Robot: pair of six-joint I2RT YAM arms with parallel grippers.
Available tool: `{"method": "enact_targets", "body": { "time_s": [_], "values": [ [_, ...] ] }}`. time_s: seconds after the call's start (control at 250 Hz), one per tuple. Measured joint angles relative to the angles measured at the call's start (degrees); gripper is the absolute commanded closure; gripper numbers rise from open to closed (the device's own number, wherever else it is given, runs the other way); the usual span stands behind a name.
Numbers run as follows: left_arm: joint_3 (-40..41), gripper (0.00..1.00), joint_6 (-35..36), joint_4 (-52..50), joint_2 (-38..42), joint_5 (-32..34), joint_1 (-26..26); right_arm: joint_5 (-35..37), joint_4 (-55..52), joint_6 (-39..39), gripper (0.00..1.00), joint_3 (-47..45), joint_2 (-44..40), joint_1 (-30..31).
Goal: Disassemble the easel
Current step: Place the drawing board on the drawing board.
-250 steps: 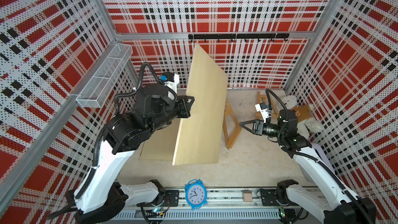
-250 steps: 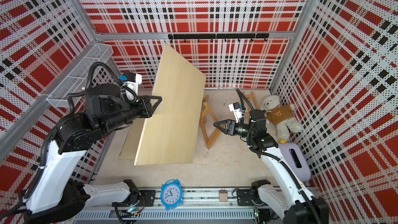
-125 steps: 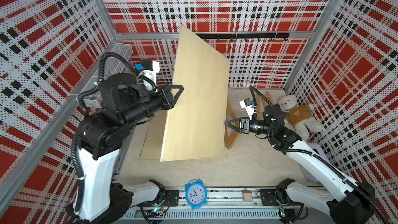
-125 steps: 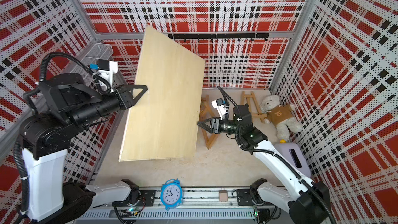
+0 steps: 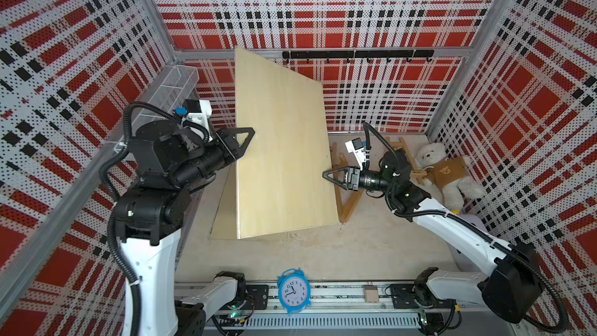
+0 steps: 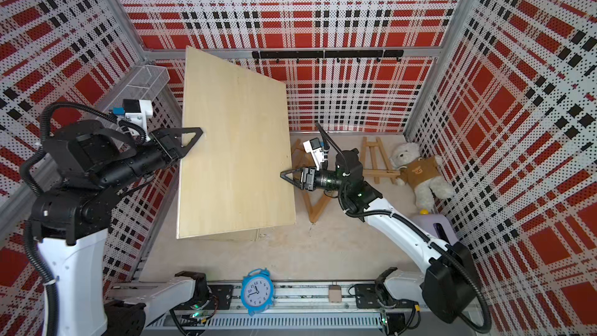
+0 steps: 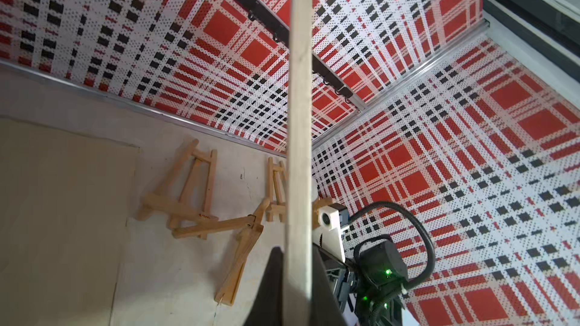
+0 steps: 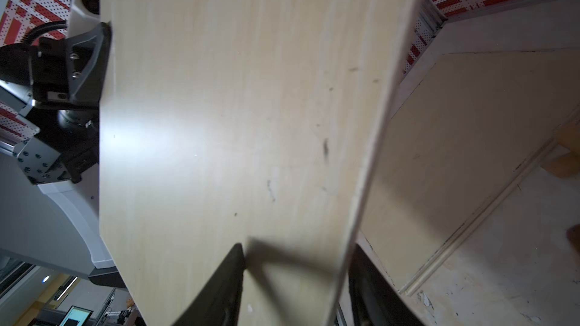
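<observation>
In both top views the board (image 5: 281,156) (image 6: 235,163) is held up tilted over the surface (image 5: 323,253), the left jaws clenched on its 9 o'clock edge and the right jaws parted at its 3 o'clock edge; the easel (image 5: 350,203) (image 6: 318,205) lies on the surface at about 4 o'clock of the board, under the right jaws and touched by neither pair. The left wrist view shows the board (image 7: 299,120) edge-on, pinched between the left jaws, the easel (image 7: 188,196) flat on the surface beyond; in the right wrist view the board (image 8: 235,105) runs between the released right jaws, one jaw before its face, the other behind.
</observation>
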State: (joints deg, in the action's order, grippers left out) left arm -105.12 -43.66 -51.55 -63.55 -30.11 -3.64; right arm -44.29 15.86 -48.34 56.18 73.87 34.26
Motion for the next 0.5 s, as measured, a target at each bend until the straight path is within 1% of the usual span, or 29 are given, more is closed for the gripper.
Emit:
{"method": "enact_targets", "body": {
  "time_s": [0.124,0.188,0.26,0.308,0.368,0.5],
  "values": [
    [3.1,1.0,-3.3,3.1,-0.6,-5.0,5.0,0.9,1.2,-1.0,0.48,0.0,0.7,-0.1],
    [4.4,1.0,-4.7,5.1,-0.6,-7.8,7.4,1.1,1.3,-0.7,0.54,0.5,0.7,-0.1],
    [5.8,1.0,-5.7,7.8,-0.5,-11.7,9.9,1.3,1.4,-1.8,0.67,1.5,0.8,-0.3],
    [6.6,1.0,-5.9,9.8,-0.5,-14.3,11.5,0.9,1.4,-3.7,0.72,2.4,1.1,-0.7],
    [7.6,1.0,-5.9,12.8,-0.4,-17.2,13.4,0.4,1.6,-5.7,0.76,3.5,1.4,-1.0],
    [9.9,1.0,-6.2,17.4,0.4,-22.1,16.3,0.3,-0.1,-4.7,0.8,5.2,1.7,-0.3]
  ]
}}
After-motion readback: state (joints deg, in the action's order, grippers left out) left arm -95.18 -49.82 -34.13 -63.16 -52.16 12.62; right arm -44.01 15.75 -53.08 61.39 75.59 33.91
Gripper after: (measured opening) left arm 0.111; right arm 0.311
